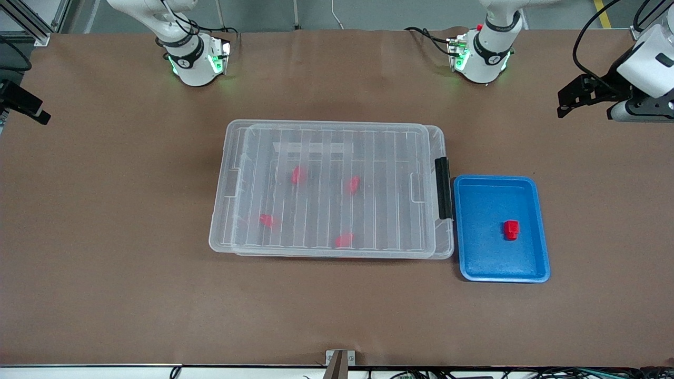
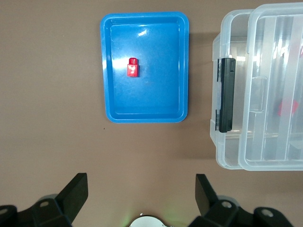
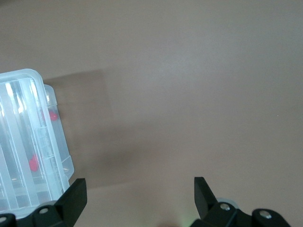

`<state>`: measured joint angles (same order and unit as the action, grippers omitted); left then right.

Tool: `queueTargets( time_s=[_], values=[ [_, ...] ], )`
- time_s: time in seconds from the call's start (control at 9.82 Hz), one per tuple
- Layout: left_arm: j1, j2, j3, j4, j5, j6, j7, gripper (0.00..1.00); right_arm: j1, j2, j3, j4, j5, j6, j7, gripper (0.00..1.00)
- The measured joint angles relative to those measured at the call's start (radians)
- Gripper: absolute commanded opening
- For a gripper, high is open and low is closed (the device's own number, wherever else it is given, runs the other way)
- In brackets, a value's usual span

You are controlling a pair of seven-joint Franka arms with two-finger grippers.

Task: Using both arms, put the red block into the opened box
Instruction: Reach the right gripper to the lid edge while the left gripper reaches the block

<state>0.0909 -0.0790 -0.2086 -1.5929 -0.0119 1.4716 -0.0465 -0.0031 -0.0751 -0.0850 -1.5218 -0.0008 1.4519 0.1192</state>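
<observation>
1. Brown paper-covered table (image 1: 105,237) is carrying everything we are looking at, with both white jointed arms pulled out toward its ends.
2. We are seeing the large shallow clear plastic box (image 1: 331,192) lying in the middle of the table, its ribbed clear lid (image 1: 337,158) resting on top and slightly offset from the base.
3. We are noting the black latch bar (image 1: 443,188) sitting on the short end of the box toward the left arm's end of the table.
4. We are counting four small red blocks (image 1: 298,175) showing blurred through the lid, inside the box.
5. We are finding the tiny bright red plastic block (image 1: 511,229) lying alone in the smaller opaque blue tray (image 1: 542,258), which is standing just beside the latch end of the box.
6. We are seeing the left gripper (image 2: 141,189) hanging over bare table beside the blue tray, its fingers (image 2: 75,191) standing wide apart and holding nothing.
7. We are seeing the right gripper (image 3: 139,191) hovering over bare table off the box's end toward the right arm, its fingers (image 3: 75,194) likewise spread apart and empty.
</observation>
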Motion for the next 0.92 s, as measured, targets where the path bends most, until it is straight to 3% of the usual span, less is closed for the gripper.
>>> queueTargets(
  time_s=[0.61, 0.71, 0.92],
  values=[
    [0.006, 0.054, 0.005, 0.039, 0.000, -0.001, 0.000, 1.00, 0.028, 0.018, 0.007, -0.009, 0.003, -0.008, -0.011, 1.00],
    [0.011, 0.079, 0.006, 0.039, 0.000, 0.009, 0.000, 1.00, 0.059, 0.043, 0.028, -0.024, 0.005, 0.006, -0.011, 1.00],
    [0.014, 0.164, 0.007, 0.034, 0.019, 0.102, 0.000, 1.00, 0.087, 0.130, 0.132, -0.068, 0.005, 0.122, 0.029, 1.00]
  ],
)
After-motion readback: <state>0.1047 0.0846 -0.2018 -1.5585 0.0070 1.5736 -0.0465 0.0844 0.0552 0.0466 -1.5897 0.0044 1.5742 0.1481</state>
